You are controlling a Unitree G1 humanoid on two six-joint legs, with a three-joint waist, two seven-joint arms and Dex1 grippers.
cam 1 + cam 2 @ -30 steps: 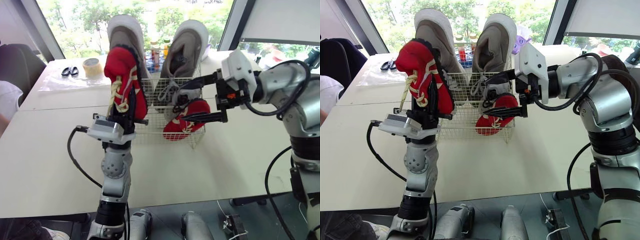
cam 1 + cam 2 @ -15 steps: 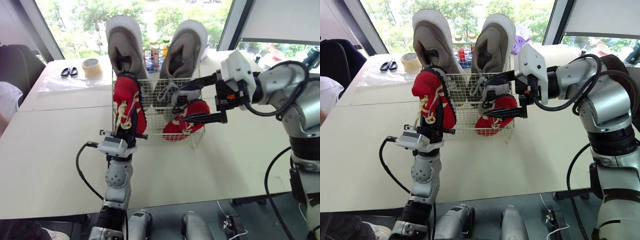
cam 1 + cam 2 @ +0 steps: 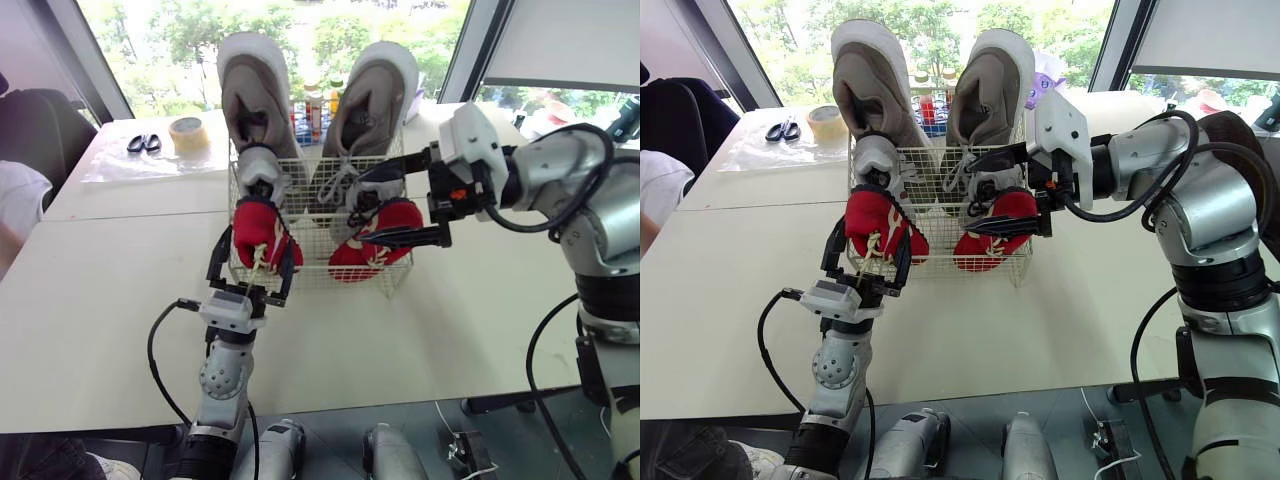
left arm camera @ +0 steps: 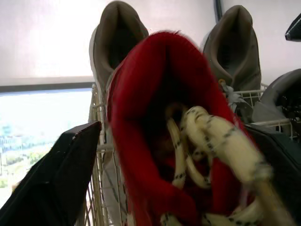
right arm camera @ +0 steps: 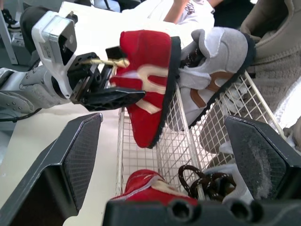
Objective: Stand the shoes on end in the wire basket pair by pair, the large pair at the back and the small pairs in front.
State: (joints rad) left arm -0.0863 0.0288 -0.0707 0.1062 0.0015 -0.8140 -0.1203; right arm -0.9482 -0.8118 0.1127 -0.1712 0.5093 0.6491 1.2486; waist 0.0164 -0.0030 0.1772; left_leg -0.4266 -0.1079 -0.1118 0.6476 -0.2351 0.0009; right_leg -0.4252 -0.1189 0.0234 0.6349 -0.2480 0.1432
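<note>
The left hand (image 3: pixel 250 268), fingers spread open either side of a small red shoe (image 3: pixel 258 232), leaves it standing at the front left of the wire basket (image 3: pixel 396 276) on the counter (image 3: pixel 110 300). A second ago it gripped that shoe a little higher up. The right hand (image 3: pixel 400 202), also open, stays at the basket's right side by the second red shoe (image 3: pixel 372 245). The basket holds six shoes: two red in front, two small grey shoes (image 3: pixel 260 168) behind them, and two large taupe shoes (image 3: pixel 378 85) at the back.

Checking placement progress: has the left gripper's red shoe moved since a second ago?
Yes. The red shoe has come down from above the wire basket's rim to its front left corner.
</note>
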